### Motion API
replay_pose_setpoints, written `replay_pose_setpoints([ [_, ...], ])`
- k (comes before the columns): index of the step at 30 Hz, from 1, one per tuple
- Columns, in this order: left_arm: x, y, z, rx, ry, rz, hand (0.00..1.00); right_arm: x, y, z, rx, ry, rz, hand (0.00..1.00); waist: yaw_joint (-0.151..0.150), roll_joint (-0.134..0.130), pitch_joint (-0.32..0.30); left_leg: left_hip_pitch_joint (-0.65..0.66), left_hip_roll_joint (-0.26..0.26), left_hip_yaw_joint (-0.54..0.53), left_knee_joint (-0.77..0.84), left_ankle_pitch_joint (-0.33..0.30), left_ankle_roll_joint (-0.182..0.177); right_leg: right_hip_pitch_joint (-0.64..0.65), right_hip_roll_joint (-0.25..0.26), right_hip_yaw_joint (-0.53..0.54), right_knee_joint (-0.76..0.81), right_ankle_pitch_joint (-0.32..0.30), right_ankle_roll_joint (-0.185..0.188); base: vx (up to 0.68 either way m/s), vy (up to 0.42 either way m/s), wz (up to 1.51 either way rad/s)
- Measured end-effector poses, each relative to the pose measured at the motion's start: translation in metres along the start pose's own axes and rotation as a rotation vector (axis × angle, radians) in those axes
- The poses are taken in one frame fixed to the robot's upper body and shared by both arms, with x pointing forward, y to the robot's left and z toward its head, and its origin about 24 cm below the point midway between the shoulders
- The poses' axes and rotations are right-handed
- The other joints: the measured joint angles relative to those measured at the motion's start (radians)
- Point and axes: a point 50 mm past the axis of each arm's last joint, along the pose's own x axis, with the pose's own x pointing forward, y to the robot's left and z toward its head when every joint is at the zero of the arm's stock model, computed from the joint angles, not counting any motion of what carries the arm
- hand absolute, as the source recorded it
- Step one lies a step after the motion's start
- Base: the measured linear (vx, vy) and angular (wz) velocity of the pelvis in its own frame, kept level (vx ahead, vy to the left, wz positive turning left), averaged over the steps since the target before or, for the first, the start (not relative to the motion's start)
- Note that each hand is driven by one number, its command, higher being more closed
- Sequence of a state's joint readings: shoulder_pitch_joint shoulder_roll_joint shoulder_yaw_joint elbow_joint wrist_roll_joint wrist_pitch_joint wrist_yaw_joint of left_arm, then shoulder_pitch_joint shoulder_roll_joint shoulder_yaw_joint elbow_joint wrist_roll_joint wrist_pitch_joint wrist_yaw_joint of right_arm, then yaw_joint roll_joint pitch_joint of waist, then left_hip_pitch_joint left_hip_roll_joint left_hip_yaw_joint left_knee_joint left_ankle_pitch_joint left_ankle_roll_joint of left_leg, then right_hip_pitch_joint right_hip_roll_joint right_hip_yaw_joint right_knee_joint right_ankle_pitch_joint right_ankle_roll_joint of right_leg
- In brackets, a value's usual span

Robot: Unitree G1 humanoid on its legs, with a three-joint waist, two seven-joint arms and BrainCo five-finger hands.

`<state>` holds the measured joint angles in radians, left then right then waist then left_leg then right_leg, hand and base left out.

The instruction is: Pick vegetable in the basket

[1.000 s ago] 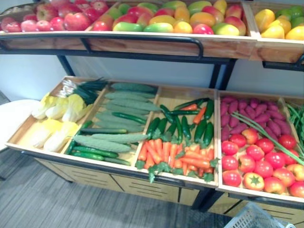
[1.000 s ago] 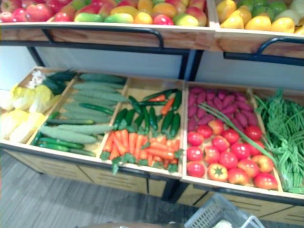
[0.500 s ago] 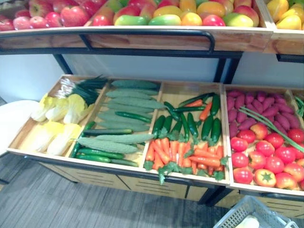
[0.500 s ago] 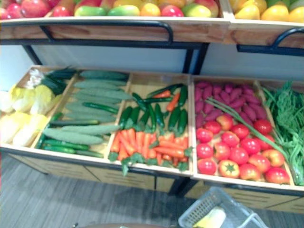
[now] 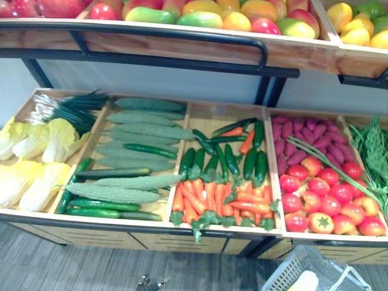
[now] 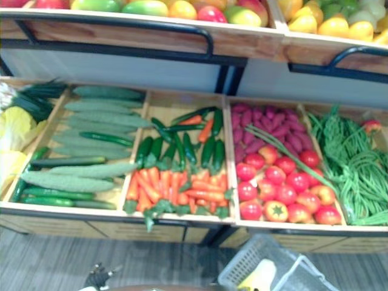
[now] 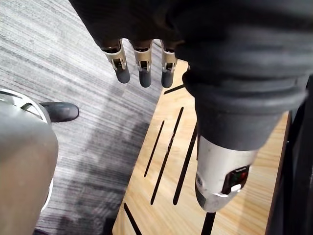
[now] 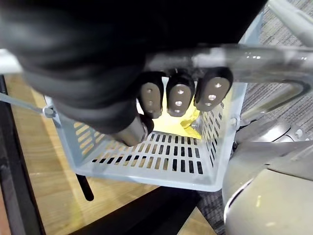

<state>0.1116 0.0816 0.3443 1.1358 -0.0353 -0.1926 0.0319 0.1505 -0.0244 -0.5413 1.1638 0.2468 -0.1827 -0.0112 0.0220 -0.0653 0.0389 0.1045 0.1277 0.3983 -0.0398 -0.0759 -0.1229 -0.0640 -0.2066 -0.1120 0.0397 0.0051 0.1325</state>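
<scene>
One pale yellow vegetable (image 8: 180,125), which we take for a cabbage head, already lies in the grey slotted basket (image 6: 240,270) at 5 o'clock in the eye views, just in front of the wooden stand (image 5: 151,223). We judge the task to be between picks: something is in the basket, and nothing is being carried.

Our right robot hand (image 8: 178,93) has its fingers curled round the basket's metal handle (image 8: 259,61) and holds the basket up beside the stand. Our left robot hand (image 7: 143,66) hangs empty, fingers straight and pointing down at the grey floor (image 7: 58,58) next to the stand's slotted front panel (image 7: 166,196).

The next move, as we see it, calls for raising the left arm from that low hang and reaching over the stand's front edge. The carrots (image 5: 218,203) near 6 o'clock sit closest; the cucumbers (image 5: 139,151) lie toward 9 o'clock and the tomatoes (image 5: 327,194) toward 3 o'clock. The fingers must then close on one piece without dragging its neighbours, while the right arm keeps the basket level.
</scene>
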Motion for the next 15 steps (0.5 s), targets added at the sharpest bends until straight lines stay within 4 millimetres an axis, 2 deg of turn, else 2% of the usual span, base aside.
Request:
replay_pose_setpoints([
  [2,-0.001,0.0,-0.005,-0.005,0.022,0.0,0.0,0.001,-0.008,0.002,0.004,0.005,-0.02,1.0,-0.005,0.018,-0.007,-0.003,0.0,-0.004,0.006,0.0,0.0,0.016,0.003,0.002,-0.041,0.014,0.021,0.07,-0.06,-0.12],
  [4,-0.002,0.0,-0.012,-0.004,0.056,-0.005,0.0,0.001,-0.018,0.004,0.012,0.005,-0.044,1.0,-0.007,0.038,-0.018,0.004,0.0,-0.024,0.007,0.0,0.0,0.029,0.004,0.0,-0.049,0.014,0.022,0.06,-0.043,0.0],
  [7,-0.004,-0.001,-0.017,0.007,0.076,-0.019,0.0,0.001,-0.028,0.003,0.013,0.021,-0.071,1.0,-0.022,0.045,-0.027,0.01,0.001,-0.053,0.008,0.0,0.0,0.049,0.003,-0.017,-0.058,0.014,0.022,0.03,-0.03,0.11],
  [15,-0.005,0.001,-0.021,0.03,0.081,-0.022,0.0,0.001,-0.027,0.003,0.017,0.025,-0.058,1.0,-0.021,0.036,-0.031,0.019,-0.003,-0.06,0.009,-0.006,-0.001,0.059,-0.002,-0.019,-0.075,0.018,0.027,-0.07,-0.022,0.01],
])
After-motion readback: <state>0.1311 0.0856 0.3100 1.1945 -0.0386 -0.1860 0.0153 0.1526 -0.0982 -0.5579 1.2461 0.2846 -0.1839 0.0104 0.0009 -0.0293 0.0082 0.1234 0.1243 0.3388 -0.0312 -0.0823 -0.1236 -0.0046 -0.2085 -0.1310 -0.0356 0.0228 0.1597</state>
